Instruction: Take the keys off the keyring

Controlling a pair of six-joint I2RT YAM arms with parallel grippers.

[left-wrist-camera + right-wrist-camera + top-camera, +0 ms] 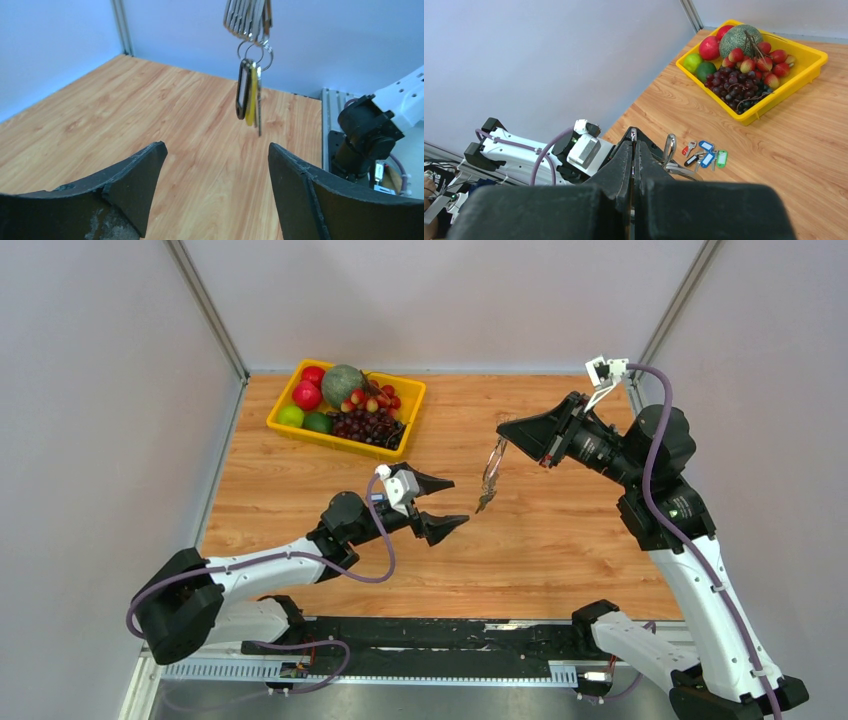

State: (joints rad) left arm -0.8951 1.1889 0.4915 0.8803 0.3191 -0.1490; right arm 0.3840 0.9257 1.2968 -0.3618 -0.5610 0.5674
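Observation:
My right gripper [503, 440] is shut on the keyring [496, 453] and holds it in the air over the middle of the table. The keys [488, 485] dangle below it. In the right wrist view the shut gripper [634, 137] has the silver keyring [669, 147] beside its tips, with red, blue, black and green tagged keys [704, 156] beyond. My left gripper [458, 502] is open and empty, just left of the hanging keys. In the left wrist view the gripper [217, 150] is below the keyring [247, 20] and the keys [248, 90], apart from them.
A yellow tray [340, 443] of fruit stands at the back left, and at the top right in the right wrist view [774, 102]. The right arm's base [367, 132] stands at the table's near edge. Grey walls close in the table on three sides.

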